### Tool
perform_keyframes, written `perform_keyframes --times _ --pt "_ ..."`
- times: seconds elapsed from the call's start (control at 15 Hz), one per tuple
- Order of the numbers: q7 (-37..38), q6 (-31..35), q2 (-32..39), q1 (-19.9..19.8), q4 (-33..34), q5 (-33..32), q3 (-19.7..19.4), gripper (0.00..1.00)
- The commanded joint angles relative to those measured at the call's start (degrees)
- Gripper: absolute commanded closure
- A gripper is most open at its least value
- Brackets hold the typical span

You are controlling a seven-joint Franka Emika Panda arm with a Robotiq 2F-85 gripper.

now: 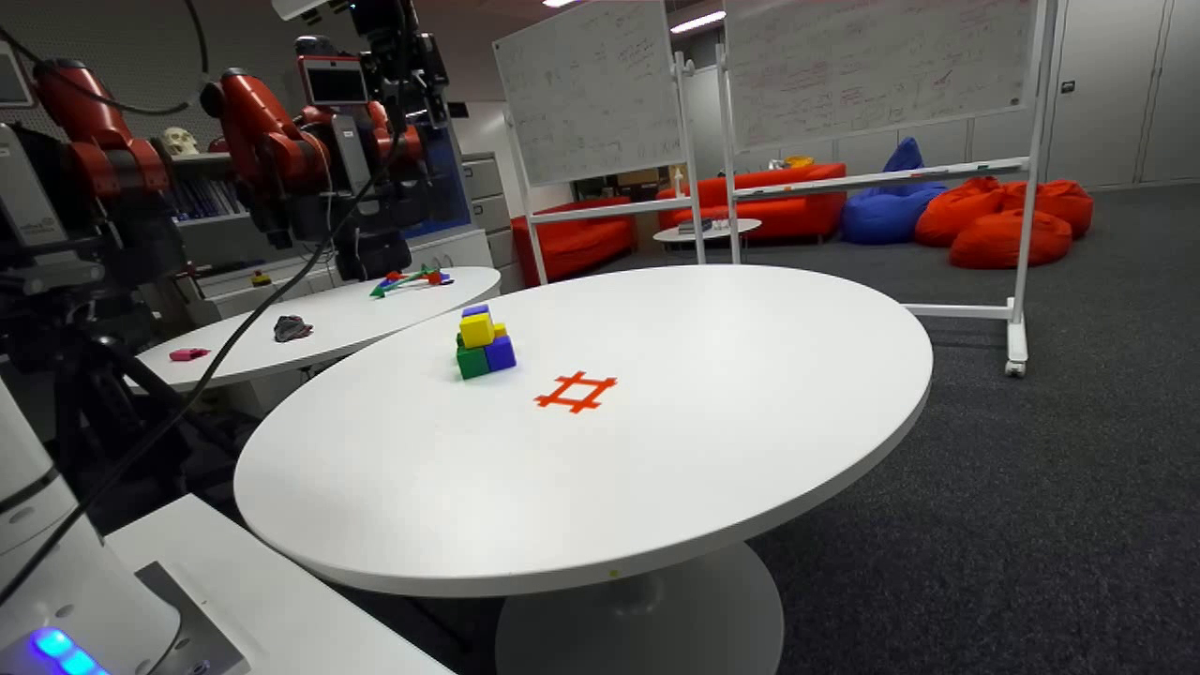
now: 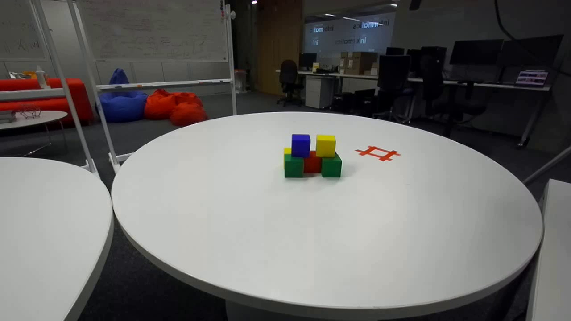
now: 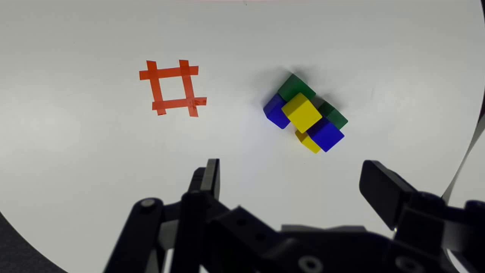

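Tool (image 3: 291, 177) foremost, jaws wide apart, nothing between them. Blocks (image 3: 302, 112) stand stacked on bench (image 3: 242, 148), apart from tape square (image 3: 169, 72). Step judged pre-grasp; gripping would call for turning jaws to the skewed faces.

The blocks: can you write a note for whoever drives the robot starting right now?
Gripper: open, holding nothing, raised above the table.
Things: block pile on the table, apart from the red tape square.
Done: one yellow block and one blue block rest on the upper level of the pile.
Left: perhaps a grip on a block; none is held yet.
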Motion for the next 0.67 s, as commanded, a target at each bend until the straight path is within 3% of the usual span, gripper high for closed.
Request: perform_keyframes --times 0.0,0.6 --pt "-2.9 -0.1 4.5 0.8 3.4 1.5 -0.8 0.0" --pt "-1.6 -0.2 5.6 0.1 1.9 1.0 -1.4 0.0"
